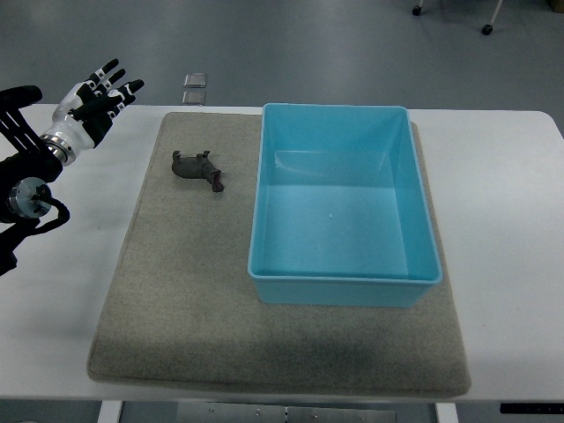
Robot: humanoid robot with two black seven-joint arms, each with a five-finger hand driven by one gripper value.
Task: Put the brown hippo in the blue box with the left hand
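The brown hippo (197, 168) lies on its side on the grey mat (176, 300) near the mat's far left corner, just beside the blue box's (343, 286) left wall but apart from it, so a short carry across that rim would likely finish the job. The left hand (95, 100) hovers over the tabletop's (502, 220) far left corner, fingers (123, 91) spread and holding nothing, with bare mat between it and the toy leaving room to approach.
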